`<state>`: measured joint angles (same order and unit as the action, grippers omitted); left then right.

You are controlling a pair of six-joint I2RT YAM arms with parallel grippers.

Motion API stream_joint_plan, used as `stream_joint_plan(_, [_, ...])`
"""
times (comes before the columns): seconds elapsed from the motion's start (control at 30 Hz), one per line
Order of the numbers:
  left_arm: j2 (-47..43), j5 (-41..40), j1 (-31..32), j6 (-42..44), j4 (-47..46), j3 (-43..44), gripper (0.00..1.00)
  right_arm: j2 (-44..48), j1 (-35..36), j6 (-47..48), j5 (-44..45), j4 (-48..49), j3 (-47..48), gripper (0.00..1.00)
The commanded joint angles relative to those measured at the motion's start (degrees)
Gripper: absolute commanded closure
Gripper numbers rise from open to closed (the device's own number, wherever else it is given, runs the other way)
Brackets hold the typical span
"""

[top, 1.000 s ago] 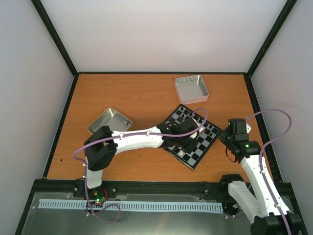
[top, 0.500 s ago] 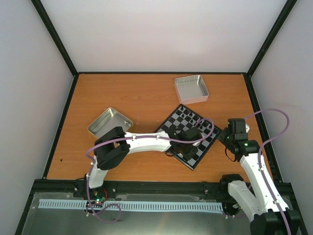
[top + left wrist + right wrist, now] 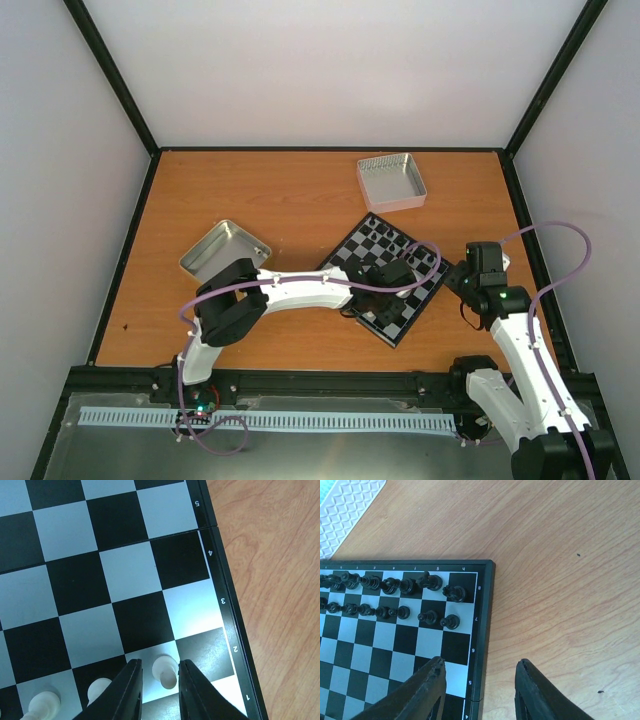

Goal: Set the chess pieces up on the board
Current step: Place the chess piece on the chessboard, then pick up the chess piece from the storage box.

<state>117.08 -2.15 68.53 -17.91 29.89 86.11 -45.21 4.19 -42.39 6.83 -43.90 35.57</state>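
The board (image 3: 375,236) lies tilted at centre right of the table. My left gripper (image 3: 368,303) hovers low over its near corner. In the left wrist view the jaws (image 3: 159,676) stand narrowly open astride a cream-white pawn (image 3: 165,671) that stands on a grey square in row 2; a gap shows at the left finger (image 3: 131,690). Two more white pieces (image 3: 97,690) stand to its left. My right gripper (image 3: 479,672) is open and empty above the board's edge (image 3: 481,645) near rows 5 and 6. Black chessmen (image 3: 395,586) fill rows 7 and 8.
A silver tray (image 3: 392,182) with a pale lining stands behind the board; its corner shows in the right wrist view (image 3: 345,500). A second silver tray (image 3: 225,248) lies left of the board, beside the left arm. Bare wood table (image 3: 560,570) lies right of the board.
The left arm swung its gripper toward the board's near right corner between one second and half a second ago, then held nearly still. The right arm barely shifted.
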Motion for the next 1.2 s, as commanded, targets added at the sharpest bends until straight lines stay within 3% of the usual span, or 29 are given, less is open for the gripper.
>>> stream_joint_plan(0.0, [0.9, -0.4, 0.8, 1.1, 0.9, 2.6, 0.78, 1.2, -0.5, 0.7, 0.5, 0.4, -0.3, 0.61])
stream_joint_plan(0.37, [-3.3, -1.2, 0.8, 1.2, 1.8, 2.3, 0.74, 1.9, -0.5, 0.6, -0.1, 0.4, -0.1, 0.6])
stream_joint_plan(0.57, [-10.4, -9.2, -1.7, -0.2, 2.6, 1.8, 0.58, 2.3, -0.5, 0.7, -1.2, 0.9, -0.3, 0.6])
stream_joint_plan(0.8, [-22.5, -17.1, -12.2, -5.9, 2.4, -9.2, 0.51, 4.0, -0.5, 1.1, -3.4, 3.6, -1.8, 0.6])
stream_joint_plan(1.07, [-35.1, -14.7, -31.2, -16.2, 2.5, -26.3, 0.59, 1.7, -0.5, 1.7, -4.0, 4.7, -1.1, 0.6])
stream_joint_plan(1.17, [-37.8, -13.7, -37.3, -16.6, 1.2, -30.5, 0.57, 0.0, -0.5, 2.0, -4.3, 4.7, -0.8, 0.6])
